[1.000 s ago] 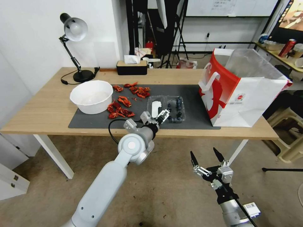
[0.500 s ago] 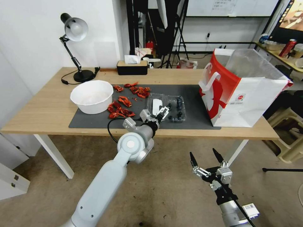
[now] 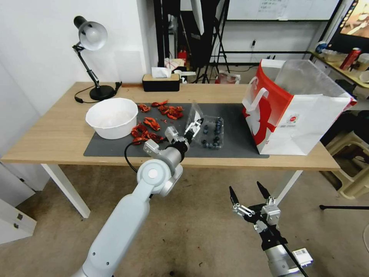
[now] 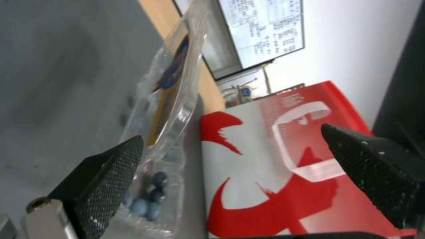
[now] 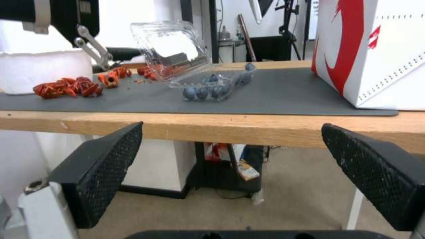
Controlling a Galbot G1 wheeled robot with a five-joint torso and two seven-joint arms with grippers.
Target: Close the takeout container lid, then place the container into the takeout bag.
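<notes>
On the dark mat (image 3: 238, 143) near the table's front edge sat the takeout container (image 3: 212, 132), its tray holding a handful of blueberries (image 3: 215, 130), with the lid (image 3: 193, 113) tipped up steeply on its hinge, not flat open and nowhere near shut. My left gripper (image 3: 193, 129) was right at the lid's outer side, jaws spread wide, and from the left wrist view one finger pad (image 4: 106, 172) sat just beside the clear plastic while the other pad (image 4: 376, 166) was well out toward the bag. So I wasn't pinching anything, more nudging it from underneath. Couldn't tell if the pad was truly touching the lid or just a hair off.

My right gripper (image 3: 248, 196) was held out in front of the table, about level with its top, jaws wide and holding nothing. Basically parked.

Step-wise I'd call this mid lid-close. Lid was past halfway to vertical but still had to swing over the berries. Next move, as I read it, needed a push over the top toward the tray, then a press down until the rim snaps. Flimsy clamshell, so I'd expect it to skid on the mat if pushed sideways too hard.

The takeout bag (image 3: 307, 123) stood open on the right end of the table, well apart from the container, with the red crayfish pieces (image 3: 148, 130) and white bowl (image 3: 111, 117) off to the left.
</notes>
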